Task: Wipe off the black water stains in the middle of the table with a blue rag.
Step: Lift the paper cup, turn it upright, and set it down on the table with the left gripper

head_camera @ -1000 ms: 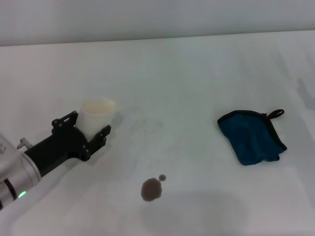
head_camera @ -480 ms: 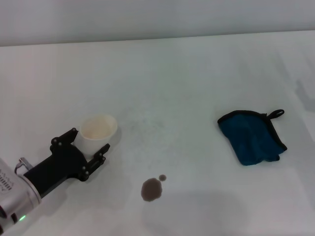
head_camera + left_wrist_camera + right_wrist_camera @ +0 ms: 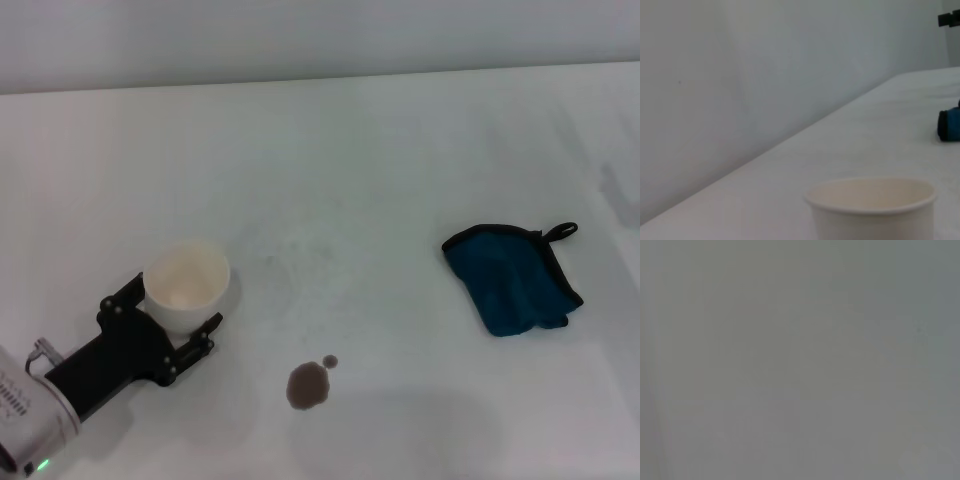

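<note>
The left pincer (image 3: pixel 175 325) grips a white paper cup (image 3: pixel 186 287); the teal-blue soft rag (image 3: pixel 512 278) lies well off to its right, the dark roundish stains (image 3: pixel 308 385) between them on the white bench (image 3: pixel 380 170).

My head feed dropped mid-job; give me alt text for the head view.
The left gripper holds a white paper cup at the table's left. The black water stains sit unwiped near the front centre, and the blue rag lies untouched to the right.
</note>
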Motion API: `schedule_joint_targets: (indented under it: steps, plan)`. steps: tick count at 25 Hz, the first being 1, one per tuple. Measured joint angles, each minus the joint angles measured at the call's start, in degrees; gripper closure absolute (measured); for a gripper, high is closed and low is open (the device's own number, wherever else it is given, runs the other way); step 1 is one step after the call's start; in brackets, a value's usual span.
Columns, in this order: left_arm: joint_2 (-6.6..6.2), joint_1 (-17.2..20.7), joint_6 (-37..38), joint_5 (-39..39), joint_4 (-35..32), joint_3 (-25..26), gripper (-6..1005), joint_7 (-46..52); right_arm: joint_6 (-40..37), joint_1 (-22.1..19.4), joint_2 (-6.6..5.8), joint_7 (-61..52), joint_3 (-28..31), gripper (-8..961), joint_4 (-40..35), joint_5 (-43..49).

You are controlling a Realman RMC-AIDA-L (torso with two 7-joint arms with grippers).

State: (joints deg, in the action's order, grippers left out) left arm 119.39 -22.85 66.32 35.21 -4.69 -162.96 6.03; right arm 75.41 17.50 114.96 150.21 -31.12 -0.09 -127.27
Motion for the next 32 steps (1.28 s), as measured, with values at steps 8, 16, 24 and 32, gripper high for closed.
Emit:
schedule_joint_targets:
  steps: [8, 16, 24, 32]
  plan:
    - [-0.10, 3.6, 0.8, 0.3, -1.8, 4.0, 266, -5.2, -0.4, -0.2, -0.09, 0.0, 0.2, 114, 0.0, 0.0]
    - [-0.18, 4.7, 1.6, 0.3, -1.7, 5.4, 117, -5.1, -0.5, -0.1, -0.08, 0.0, 0.5, 114, 0.0, -0.1]
    - [-0.07, 6.8, 2.0, 1.5, -2.0, 6.0, 118, -4.7, -0.7, 0.4, -0.08, 0.2, 0.5, 114, 0.0, -0.1]
    - [-0.02, 9.5, 3.2, 3.9, -3.2, 6.0, 119, -2.3, -2.4, 0.7, -0.08, 0.1, 0.1, 114, -1.2, -0.1]
